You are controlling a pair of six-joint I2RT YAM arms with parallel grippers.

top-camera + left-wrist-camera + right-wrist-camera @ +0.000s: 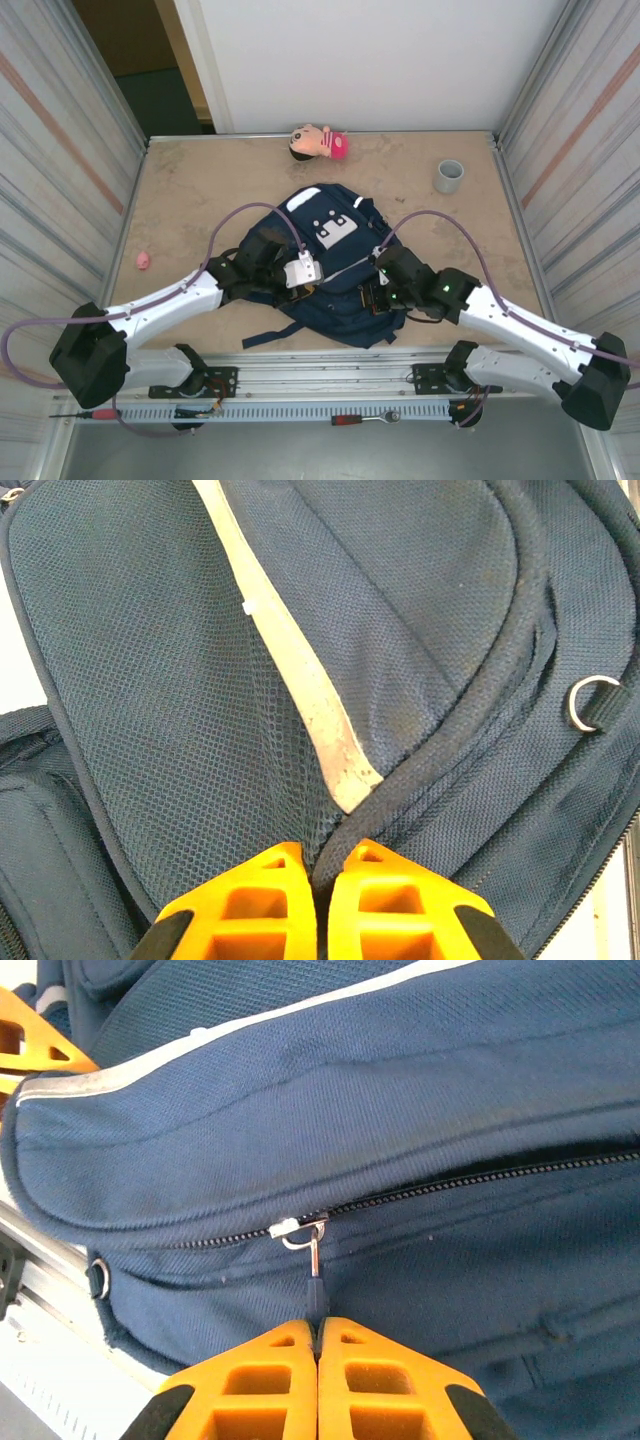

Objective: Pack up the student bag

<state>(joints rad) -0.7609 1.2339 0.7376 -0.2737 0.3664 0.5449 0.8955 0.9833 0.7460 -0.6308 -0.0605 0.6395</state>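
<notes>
Grip of left hand (324, 860) on student bag (335, 300) fabric, right hand (318, 1328) on zipper pull (317, 1272).

Navy student bag (335, 305) with whitish stripe (300, 670), grey cup (449, 176), pink toy (143, 260)

light: bright, even, from overhead | shadows: soft, short, under the arms and beside the student bag (320, 205) on the table (200, 190) | glare: white wall beyond the table's far edge washed out | focus: top view sharp; wrist views crisp on weave, orange fingers (240, 910) slightly soft | distortion: side walls splay outward in top view
</notes>
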